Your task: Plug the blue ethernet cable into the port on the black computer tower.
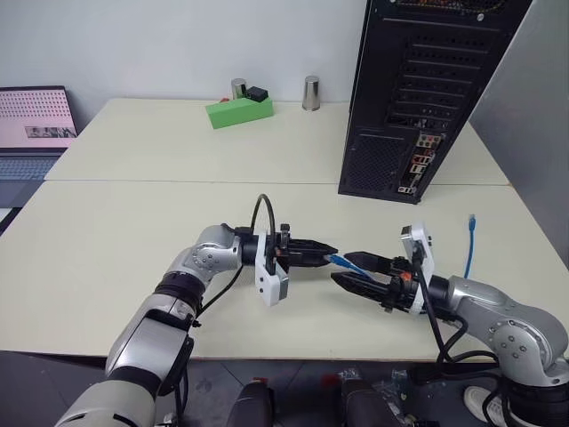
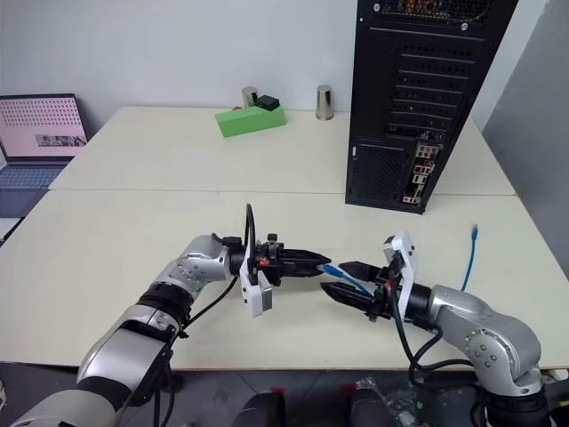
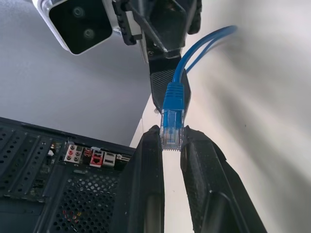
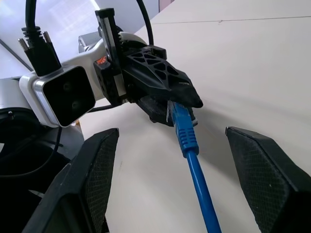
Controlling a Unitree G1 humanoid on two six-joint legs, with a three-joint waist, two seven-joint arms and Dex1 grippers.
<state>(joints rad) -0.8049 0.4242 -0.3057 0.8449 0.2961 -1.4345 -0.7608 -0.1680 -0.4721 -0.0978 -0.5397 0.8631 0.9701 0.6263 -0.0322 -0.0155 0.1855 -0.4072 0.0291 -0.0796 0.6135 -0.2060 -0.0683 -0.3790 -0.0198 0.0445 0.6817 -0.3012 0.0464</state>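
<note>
Left gripper (image 1: 327, 252) pinches cable (image 4: 194, 165) plug; right gripper (image 1: 360, 271) wide, empty. Port (image 1: 411, 166) on tower (image 1: 418, 80) far; plugging remains.

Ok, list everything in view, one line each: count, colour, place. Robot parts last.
blue ethernet cable: one, bright blue, runs from the table's right side to a plug at the left gripper's tips.
black computer tower: one, black, far right of table, rear face toward the robot.
port: one, in the tower's rear connector strip.
green block: one, green, far centre.
metal cups: two, silver, beside the block.
laptop: one, pink screen, far left.
table: cream.
left gripper: black, shut on the plug.
right gripper: black, open, facing the left one.
</note>
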